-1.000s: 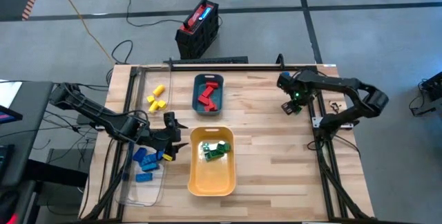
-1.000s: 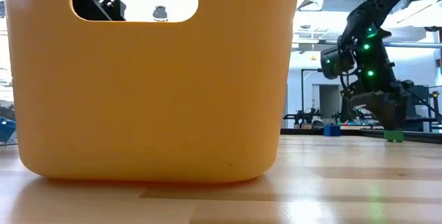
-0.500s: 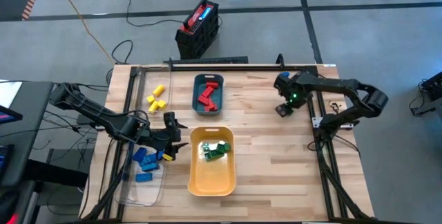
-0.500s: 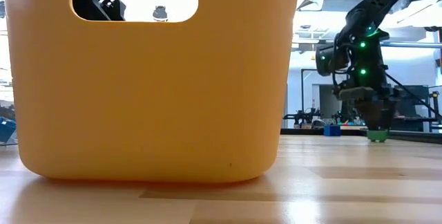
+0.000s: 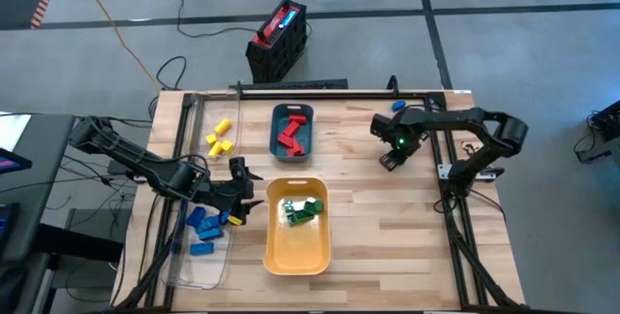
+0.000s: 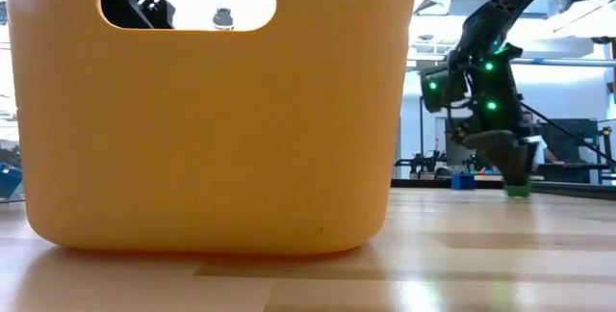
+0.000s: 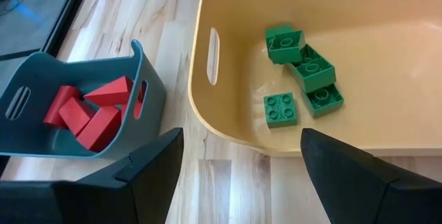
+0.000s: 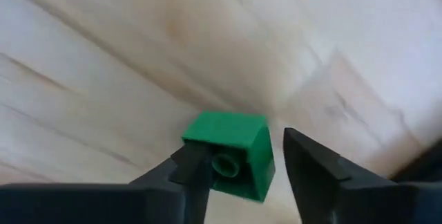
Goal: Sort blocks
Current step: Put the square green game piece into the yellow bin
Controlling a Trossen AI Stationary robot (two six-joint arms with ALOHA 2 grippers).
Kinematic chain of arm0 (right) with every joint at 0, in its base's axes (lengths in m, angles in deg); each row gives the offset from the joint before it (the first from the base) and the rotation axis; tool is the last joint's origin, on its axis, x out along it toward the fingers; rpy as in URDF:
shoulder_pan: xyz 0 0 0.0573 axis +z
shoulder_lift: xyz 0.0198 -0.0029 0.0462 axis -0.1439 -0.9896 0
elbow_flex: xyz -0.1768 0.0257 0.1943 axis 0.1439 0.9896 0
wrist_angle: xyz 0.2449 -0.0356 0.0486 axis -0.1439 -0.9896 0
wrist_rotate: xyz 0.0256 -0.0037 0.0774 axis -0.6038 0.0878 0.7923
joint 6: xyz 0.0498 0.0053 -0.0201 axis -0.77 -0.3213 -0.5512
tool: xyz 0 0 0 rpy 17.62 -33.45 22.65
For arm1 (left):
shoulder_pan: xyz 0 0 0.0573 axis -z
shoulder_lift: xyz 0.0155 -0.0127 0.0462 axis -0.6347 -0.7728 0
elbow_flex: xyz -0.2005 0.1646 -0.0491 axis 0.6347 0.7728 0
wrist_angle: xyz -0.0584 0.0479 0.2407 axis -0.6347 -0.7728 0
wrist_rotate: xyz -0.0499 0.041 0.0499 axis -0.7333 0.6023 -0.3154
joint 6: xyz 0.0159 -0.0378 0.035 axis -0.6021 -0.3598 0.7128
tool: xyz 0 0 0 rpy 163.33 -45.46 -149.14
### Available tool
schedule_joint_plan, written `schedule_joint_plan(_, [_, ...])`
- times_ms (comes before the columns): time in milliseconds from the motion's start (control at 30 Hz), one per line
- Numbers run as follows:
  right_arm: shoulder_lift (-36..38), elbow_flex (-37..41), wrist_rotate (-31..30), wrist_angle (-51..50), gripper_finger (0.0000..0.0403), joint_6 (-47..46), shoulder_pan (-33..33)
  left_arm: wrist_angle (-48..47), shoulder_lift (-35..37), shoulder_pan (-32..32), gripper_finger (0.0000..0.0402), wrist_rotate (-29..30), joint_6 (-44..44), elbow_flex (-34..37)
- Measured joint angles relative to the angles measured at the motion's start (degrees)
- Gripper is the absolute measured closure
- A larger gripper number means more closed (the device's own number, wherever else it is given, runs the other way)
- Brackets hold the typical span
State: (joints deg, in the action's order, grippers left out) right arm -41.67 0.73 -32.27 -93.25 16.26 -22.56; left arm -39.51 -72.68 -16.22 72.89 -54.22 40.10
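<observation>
The right hand (image 8: 238, 182) has a green block (image 8: 231, 153) between its two fingers, which stand narrowly apart and bracket the block on both sides; the grip appears to be made or nearly made, though full contact on both sides cannot be confirmed. In the low view the block (image 6: 519, 189) sits at the fingertips, at or just above the table (image 5: 387, 217), so it is judged to be at the point of pickup. In the high view the right hand (image 5: 389, 157) is over the bare right half of the table, well apart from the trays, which is where a stray block would need collecting. The left hand (image 7: 238, 162) hangs with its fingers spread wide and nothing between them, between the clear tray and the yellow tray, an apparent waiting position clear of the other arm's likely path. The yellow tray (image 5: 291, 246) holds a cluster of green blocks (image 5: 303, 209) at its far end, so it is the probable destination for the held block. The teal tray (image 5: 276, 130) beyond it holds red blocks (image 5: 291, 132). The clear tray (image 5: 189, 261) near the left edge holds blue blocks (image 5: 201, 225). Several yellow blocks (image 5: 219, 136) lie in a second clear tray beside the teal tray. One blue block (image 5: 398, 106) lies near the far right edge of the table, still to be sorted.
</observation>
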Motion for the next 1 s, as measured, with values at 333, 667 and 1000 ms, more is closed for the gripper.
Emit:
schedule_joint_plan(333, [6.84, -6.22, 0.58, -4.48, 0.0326, -2.03, 3.88, -0.26, 0.0, 0.0, 0.0113, 0.02, -0.16, 0.0])
schedule_joint_plan(667, [10.93, -19.03, 1.17, 0.84, 0.0322, -5.84, 19.6, -0.17, 0.0, 0.0, 0.0113, 0.16, -0.15, 0.0])
schedule_joint_plan(1000, [3.13, -31.27, 1.15, 12.47, 0.0321, -1.05, 34.99, 0.31, 0.02, 0.0, 0.0113, 0.7, -0.15, 0.0])
